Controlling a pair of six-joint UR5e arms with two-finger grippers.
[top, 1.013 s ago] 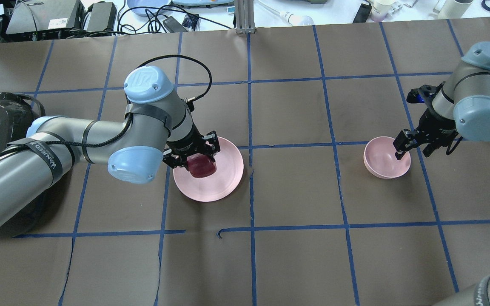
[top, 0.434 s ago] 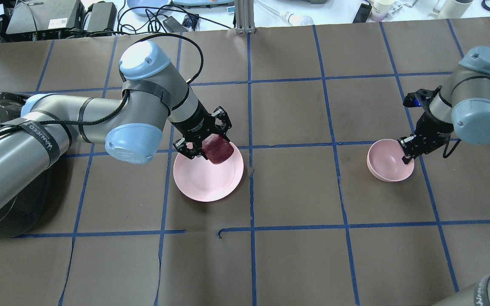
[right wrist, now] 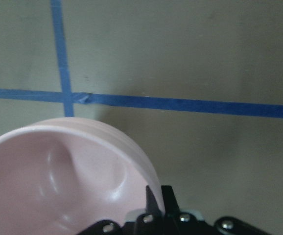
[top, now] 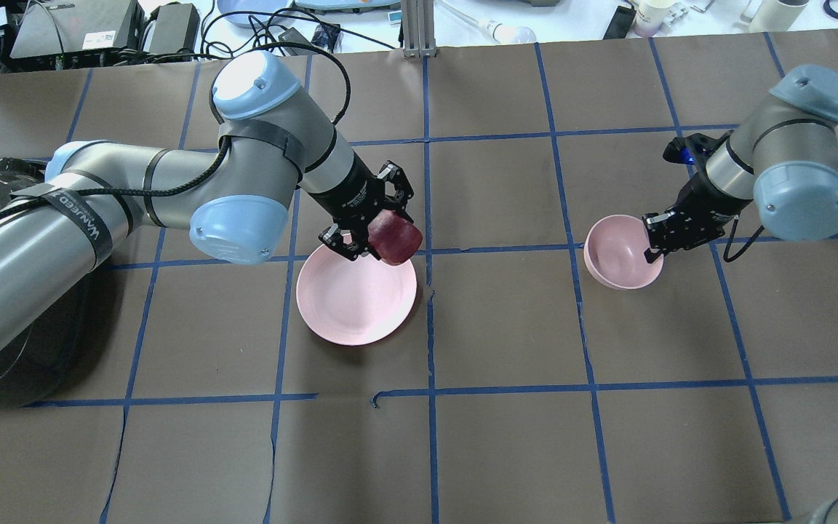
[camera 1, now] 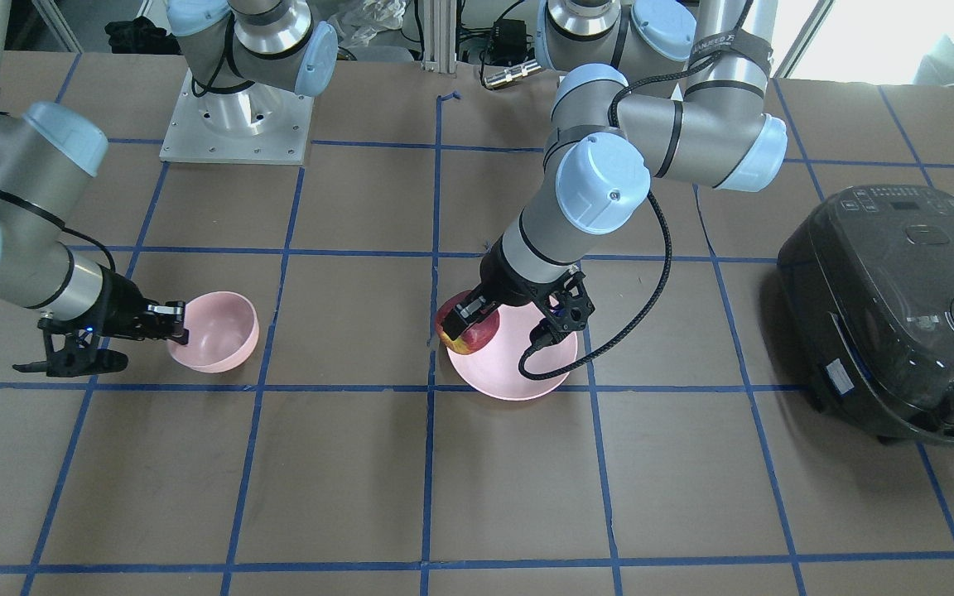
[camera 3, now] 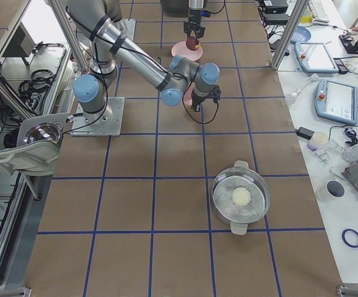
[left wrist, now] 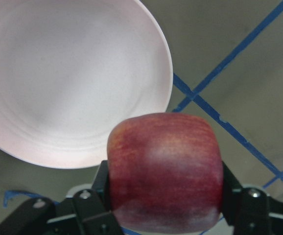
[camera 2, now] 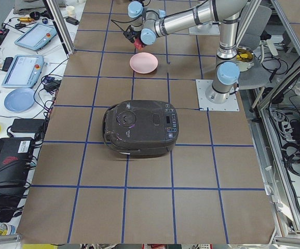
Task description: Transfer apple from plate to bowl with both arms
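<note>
My left gripper [top: 388, 237] is shut on the dark red apple [top: 396, 241] and holds it above the far right rim of the pale pink plate [top: 350, 306]. In the front view the apple [camera 1: 465, 329] shows a yellow patch and hangs over the plate [camera 1: 518, 368]. The left wrist view shows the apple [left wrist: 163, 171] between the jaws, with the plate [left wrist: 68, 83] below it. My right gripper [top: 655, 243] is shut on the right rim of the small pink bowl [top: 617, 255] and holds it tilted. The bowl [right wrist: 58, 181] fills the lower left of the right wrist view.
A black rice cooker [camera 1: 899, 306] stands on the robot's left side of the table. A metal pot with a lid [camera 3: 241, 197] stands far out on the right side. Blue tape lines grid the brown table. Cables and devices line the far edge [top: 172, 29].
My left gripper has lifted the apple off the plate and carried it toward the plate's far right rim. My right gripper has moved the bowl left, toward the plate.
</note>
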